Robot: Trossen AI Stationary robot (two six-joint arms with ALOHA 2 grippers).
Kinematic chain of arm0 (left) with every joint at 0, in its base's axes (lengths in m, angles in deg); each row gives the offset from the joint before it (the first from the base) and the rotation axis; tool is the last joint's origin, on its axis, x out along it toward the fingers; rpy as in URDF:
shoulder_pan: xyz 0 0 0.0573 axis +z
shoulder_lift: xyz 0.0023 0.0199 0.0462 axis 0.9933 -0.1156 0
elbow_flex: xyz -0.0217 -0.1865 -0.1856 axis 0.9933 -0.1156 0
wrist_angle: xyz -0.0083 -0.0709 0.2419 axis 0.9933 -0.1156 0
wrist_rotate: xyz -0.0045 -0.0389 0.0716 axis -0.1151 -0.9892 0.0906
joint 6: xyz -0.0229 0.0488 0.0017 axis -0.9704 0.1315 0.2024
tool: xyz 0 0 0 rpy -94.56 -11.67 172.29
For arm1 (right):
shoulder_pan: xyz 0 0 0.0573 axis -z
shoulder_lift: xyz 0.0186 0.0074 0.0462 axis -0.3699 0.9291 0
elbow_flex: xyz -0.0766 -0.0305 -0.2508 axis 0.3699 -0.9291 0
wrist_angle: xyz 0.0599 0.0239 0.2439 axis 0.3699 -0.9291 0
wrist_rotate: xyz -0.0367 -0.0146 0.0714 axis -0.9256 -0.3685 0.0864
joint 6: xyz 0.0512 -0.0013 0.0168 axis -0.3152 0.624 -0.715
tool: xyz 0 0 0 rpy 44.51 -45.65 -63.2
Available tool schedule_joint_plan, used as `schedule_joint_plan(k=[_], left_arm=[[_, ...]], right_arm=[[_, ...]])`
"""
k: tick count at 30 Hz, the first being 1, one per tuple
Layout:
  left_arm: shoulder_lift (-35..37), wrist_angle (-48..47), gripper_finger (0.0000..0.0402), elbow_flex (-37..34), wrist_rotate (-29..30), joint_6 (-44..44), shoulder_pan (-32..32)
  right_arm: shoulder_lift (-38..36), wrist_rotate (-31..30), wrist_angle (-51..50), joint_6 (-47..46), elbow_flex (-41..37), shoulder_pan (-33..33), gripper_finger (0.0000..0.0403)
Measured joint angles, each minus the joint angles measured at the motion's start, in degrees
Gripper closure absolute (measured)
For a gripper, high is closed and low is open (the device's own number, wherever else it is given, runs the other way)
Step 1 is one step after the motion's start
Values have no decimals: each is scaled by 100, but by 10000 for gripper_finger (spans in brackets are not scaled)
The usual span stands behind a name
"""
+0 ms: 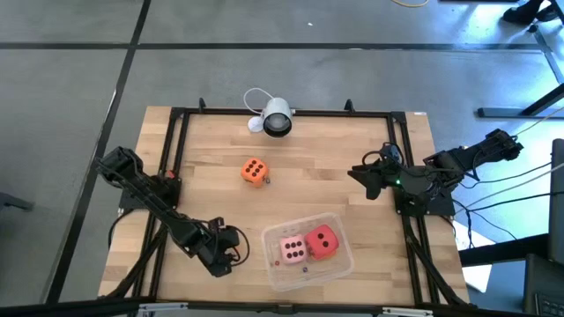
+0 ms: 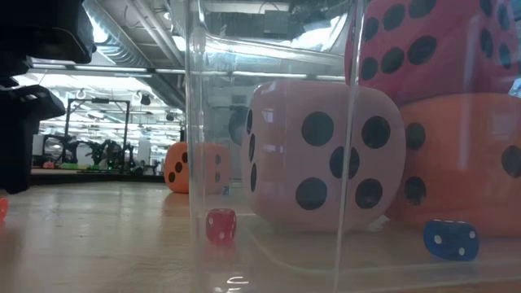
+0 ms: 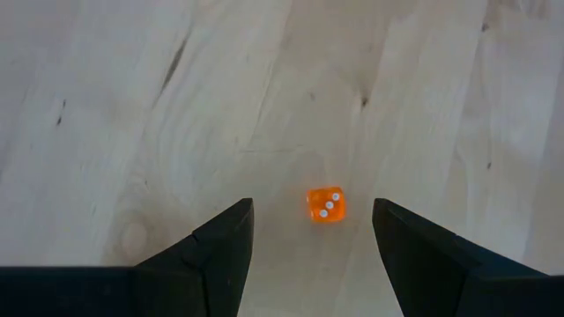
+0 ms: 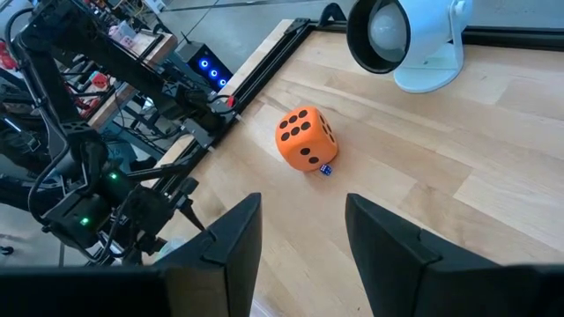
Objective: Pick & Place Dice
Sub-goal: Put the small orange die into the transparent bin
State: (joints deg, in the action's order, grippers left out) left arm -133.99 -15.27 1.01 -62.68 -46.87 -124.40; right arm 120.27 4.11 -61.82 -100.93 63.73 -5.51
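1. Dice are split between two places: one orange die (image 1: 254,171) sits alone on the bare worktop (image 1: 352,211) toward the far side, while the pale pink die (image 1: 292,249) and the red die (image 1: 323,239) lie side by side, touching, inside the clear tub (image 1: 275,269) near the front edge. The low view shows a further orange die (image 2: 464,163) in the tub under the red one.
2. Handling, as a judgement: the big cubes look soft and light, with rounded corners, so they should squash a little under a pinch and are unlikely to break or slip badly.
3. Best hold on the loose orange die looks like two opposite flat faces, taken from above at mid-height; corners would let it roll out.
4. Tiny hard dice also lie about: a small clear orange one (image 3: 325,204) just ahead of the left gripper (image 3: 310,231), and a small red one (image 2: 221,225) and a blue one (image 2: 450,239) inside the tub. These look slick and easy to flick away.
5. Left gripper sits low over the worktop beside the tub, jaws spread and empty.
6. Right gripper (image 4: 301,231) waits at the right edge, facing the loose orange die, jaws apart and holding nothing.
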Motion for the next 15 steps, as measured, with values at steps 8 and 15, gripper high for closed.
schedule_joint_plan(k=[8,15], left_arm=[[-17,17,176,-1,80,20,33],[-402,241,176,4,-14,107,63]], right_arm=[[0,0,-1,2,0,0,239],[0,0,-1,4,0,0,239]])
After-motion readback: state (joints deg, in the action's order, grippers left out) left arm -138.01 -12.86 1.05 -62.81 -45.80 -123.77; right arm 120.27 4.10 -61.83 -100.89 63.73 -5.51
